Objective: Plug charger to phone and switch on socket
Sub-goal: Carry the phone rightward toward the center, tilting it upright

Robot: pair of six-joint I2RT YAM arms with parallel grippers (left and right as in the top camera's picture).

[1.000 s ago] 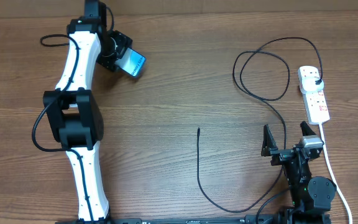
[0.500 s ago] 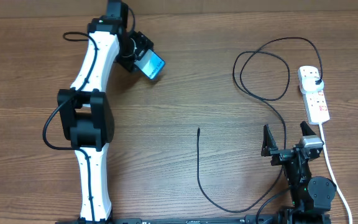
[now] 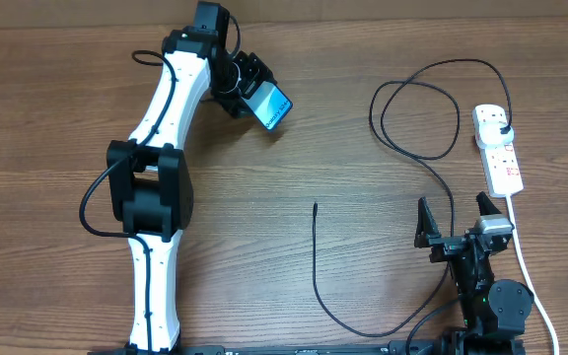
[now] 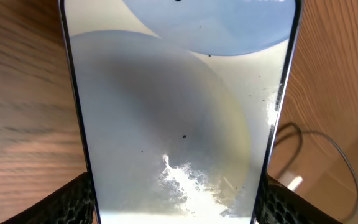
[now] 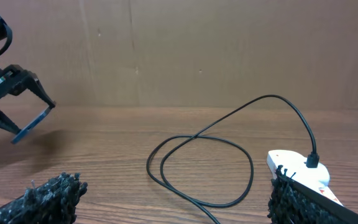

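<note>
My left gripper [image 3: 254, 94] is shut on the phone [image 3: 273, 106], holding it tilted above the table at the back centre-left. The phone's lit pale screen [image 4: 173, 112] fills the left wrist view, and it shows edge-on at the left of the right wrist view [image 5: 33, 126]. The black charger cable [image 3: 417, 128] loops at the right; its plug [image 3: 502, 126] sits in the white socket strip [image 3: 498, 150], and its slim tip [image 3: 315, 206] lies free mid-table. The loop [image 5: 197, 162] and socket [image 5: 297, 168] show in the right wrist view. My right gripper [image 3: 454, 217] is open and empty near the front right.
The socket's thick white cord [image 3: 526, 266] runs down the right edge past my right arm. The charger cable curves along the table front [image 3: 353, 320]. A cardboard wall [image 5: 197, 50] stands behind the table.
My left arm has carried the phone to the right, from the back left toward the table's middle. The right arm, cable and socket have not moved.
</note>
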